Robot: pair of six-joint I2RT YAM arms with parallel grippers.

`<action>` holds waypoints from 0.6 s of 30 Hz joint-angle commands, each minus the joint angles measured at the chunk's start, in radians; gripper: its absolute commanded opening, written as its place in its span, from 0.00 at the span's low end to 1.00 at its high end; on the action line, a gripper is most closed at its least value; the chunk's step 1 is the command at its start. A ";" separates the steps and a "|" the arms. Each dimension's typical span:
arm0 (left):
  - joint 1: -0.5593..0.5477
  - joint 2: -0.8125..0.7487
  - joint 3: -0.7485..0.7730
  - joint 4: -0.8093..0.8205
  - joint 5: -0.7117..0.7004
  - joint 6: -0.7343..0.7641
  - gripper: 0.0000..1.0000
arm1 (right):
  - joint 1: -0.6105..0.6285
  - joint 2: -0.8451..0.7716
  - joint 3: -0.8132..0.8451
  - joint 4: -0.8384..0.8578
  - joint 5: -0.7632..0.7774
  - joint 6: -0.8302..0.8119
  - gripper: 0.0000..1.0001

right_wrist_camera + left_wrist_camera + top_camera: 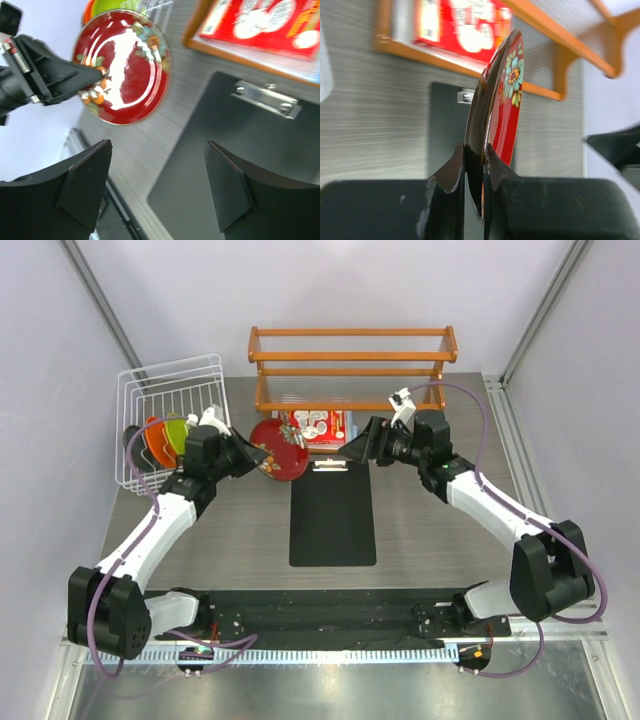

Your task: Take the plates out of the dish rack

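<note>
Top external view: the grey desk (440, 540) carries an orange-brown wooden shelf (352, 358) at 12 o'clock and the white wire dish rack (170, 390) at 10 o'clock. A black clipboard (332, 525) lies flat at the centre, its clip end toward the shelf. A red printed box (318, 425) lies under the shelf's lowest slats.

The left end effector (262, 458) reaches out from the rack's 3 o'clock side and is clamped on the dark red floral plate (280, 448). The left wrist view shows both fingers (451, 175) pinching the plate's rim, with the plate standing on edge. The plate is outside the rack, near the 11 o'clock corner of the clipboard.

The right end effector (358, 448) sits at the plate's 3 o'clock, apart from it. Its fingers (85, 185) are spread wide and grip nothing.

A lime green plate (176, 433) and an orange plate (157, 440) stand upright in the rack's 6 o'clock end.
</note>
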 commanded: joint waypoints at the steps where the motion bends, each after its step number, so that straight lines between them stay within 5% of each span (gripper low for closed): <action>1: -0.049 -0.018 -0.014 0.295 0.047 -0.104 0.00 | 0.028 0.045 -0.049 0.209 -0.058 0.121 0.80; 18: -0.216 0.071 -0.066 0.444 0.021 -0.170 0.00 | 0.040 0.247 -0.028 0.427 -0.169 0.176 0.77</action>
